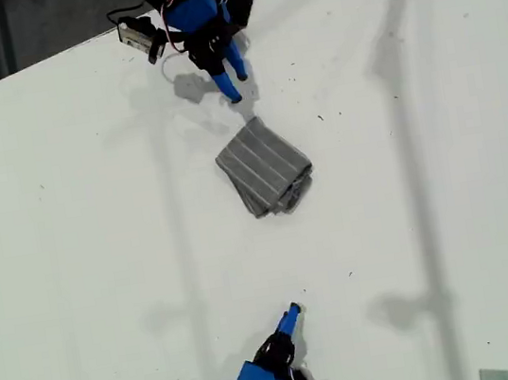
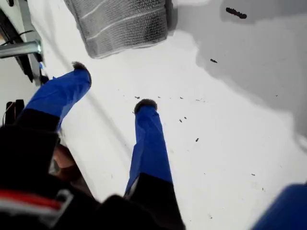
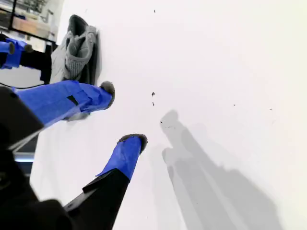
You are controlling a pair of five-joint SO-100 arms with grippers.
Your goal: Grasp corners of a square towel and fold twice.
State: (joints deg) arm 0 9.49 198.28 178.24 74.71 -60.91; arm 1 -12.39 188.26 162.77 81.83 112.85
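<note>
— Which step is this, you think?

— The folding looks finished: the towel (image 1: 264, 166) lies as a small thick packet in the middle of the bench (image 1: 68, 227), with layered edges on one side. My first claw (image 2: 112, 88) is near the towel, jaws parted and holding nothing. My second claw (image 3: 122, 112) is well apart from the towel — also parted, also empty.

— And next?

— Probably only drawing both arms away from the towel, without touching it.
</note>
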